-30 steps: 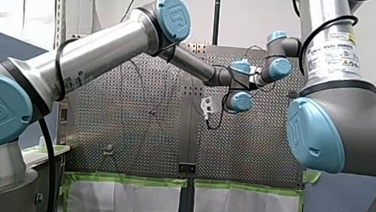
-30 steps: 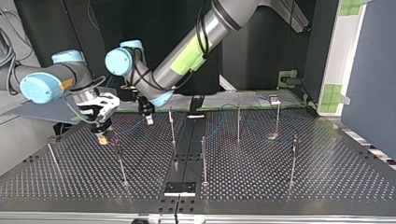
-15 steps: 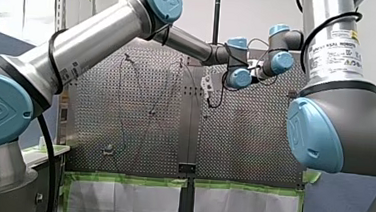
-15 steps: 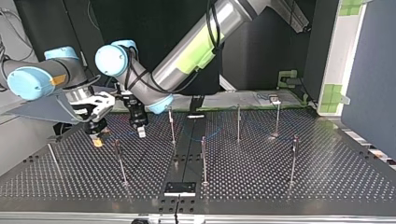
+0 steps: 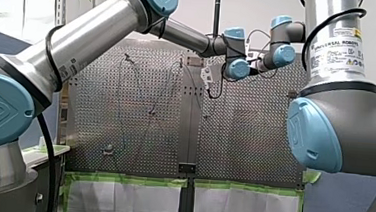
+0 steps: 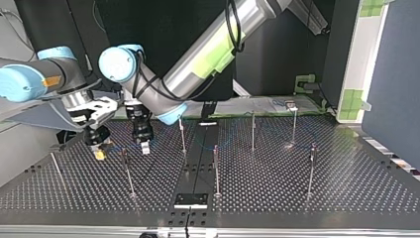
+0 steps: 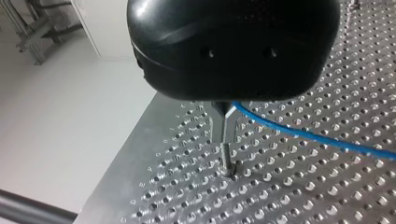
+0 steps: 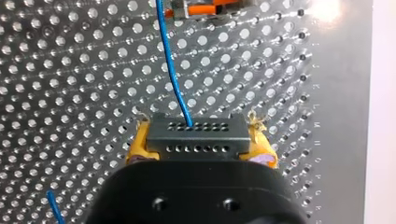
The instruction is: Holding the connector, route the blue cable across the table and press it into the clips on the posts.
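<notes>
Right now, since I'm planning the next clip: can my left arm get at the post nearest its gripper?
Probably yes. My left gripper, gripping the cable, hangs close to that post with nothing between them; my right gripper, holding the connector, is clear on its other side.

On the perforated table, top view: my right gripper at nine o'clock, connector between its pads; my left gripper just beside, toward three o'clock, blue cable trailing from it; post between both, toward six o'clock.
</notes>
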